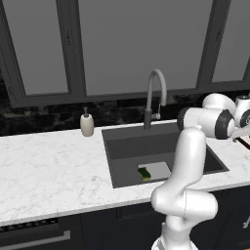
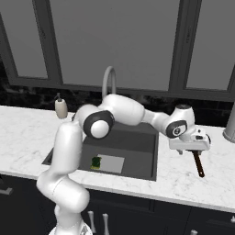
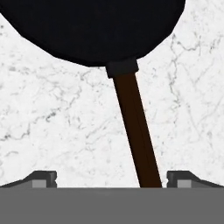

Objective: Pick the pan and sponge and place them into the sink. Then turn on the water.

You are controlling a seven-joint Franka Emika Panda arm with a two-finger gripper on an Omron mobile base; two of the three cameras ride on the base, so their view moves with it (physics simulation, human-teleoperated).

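Sponge (image 1: 143,173) already lies in the sink (image 1: 122,146); tool (image 3: 112,177), jaws spread, hovers over the pan (image 3: 92,26) handle at 6 o'clock on the counter (image 3: 52,131); it should descend centred before closing

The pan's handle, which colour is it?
The pan's handle is dark reddish brown, with a black collar where it meets the black pan. It shows best in the hand view.

Pan (image 3: 92,26) on white marble counter (image 3: 52,122), black bowl at the far edge. Dark brown handle (image 3: 135,131) runs from it toward the near right, between the spread fingertips (image 3: 41,178) of the gripper (image 3: 111,179).
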